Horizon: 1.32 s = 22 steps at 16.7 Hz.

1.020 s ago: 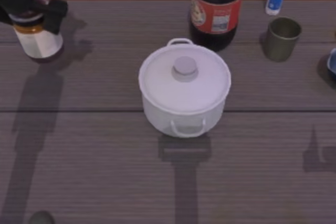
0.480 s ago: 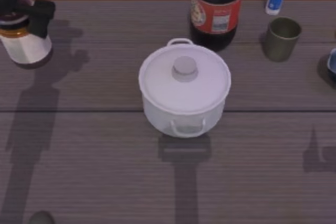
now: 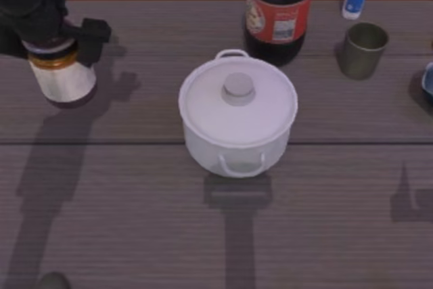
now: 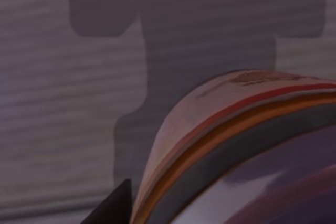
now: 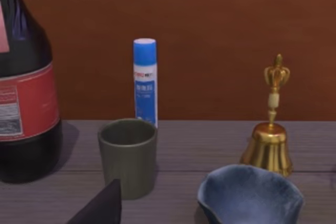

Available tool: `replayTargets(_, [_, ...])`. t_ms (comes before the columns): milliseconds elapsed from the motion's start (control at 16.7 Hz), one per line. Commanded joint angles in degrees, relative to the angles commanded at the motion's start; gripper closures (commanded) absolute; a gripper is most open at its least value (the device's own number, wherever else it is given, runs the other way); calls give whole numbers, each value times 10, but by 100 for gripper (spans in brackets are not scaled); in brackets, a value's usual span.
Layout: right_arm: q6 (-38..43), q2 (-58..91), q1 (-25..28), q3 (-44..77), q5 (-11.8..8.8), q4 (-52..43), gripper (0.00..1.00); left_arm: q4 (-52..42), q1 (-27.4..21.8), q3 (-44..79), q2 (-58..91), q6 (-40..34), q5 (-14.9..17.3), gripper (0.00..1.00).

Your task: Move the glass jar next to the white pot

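— Where's the small glass jar (image 3: 63,76) with the maroon lid and amber band?

— Far left of the table, well apart from the large round white pot (image 3: 237,117) at centre.

— And the arm?

— The left gripper (image 3: 44,32) reaches down from above, clamped around the lid. The right gripper is parked off the right side.

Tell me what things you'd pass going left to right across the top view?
glass jar held under the left gripper → white pot → dark bottle → olive cup
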Motion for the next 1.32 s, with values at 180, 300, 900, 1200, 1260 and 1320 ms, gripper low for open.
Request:
replayTargets(180, [0, 0, 0, 0, 0, 0, 0, 39, -55, -65, -22, -105, -35, 100])
replayTargets(300, [0, 0, 0, 0, 0, 0, 0, 63, -88, -105, -36, -162, -55, 100])
replayTargets(900, [0, 0, 0, 0, 0, 0, 0, 107, -114, -152, -35, -204, -74, 100])
replayTargets(1200, [0, 0, 0, 0, 0, 0, 0, 180, -111, -182, 2, -200, -73, 100])
replayTargets(1260, [0, 0, 0, 0, 0, 0, 0, 181, -111, -183, 3, -200, -73, 100])
replayTargets(1320, [0, 0, 0, 0, 0, 0, 0, 181, -111, -183, 3, -200, -73, 100])
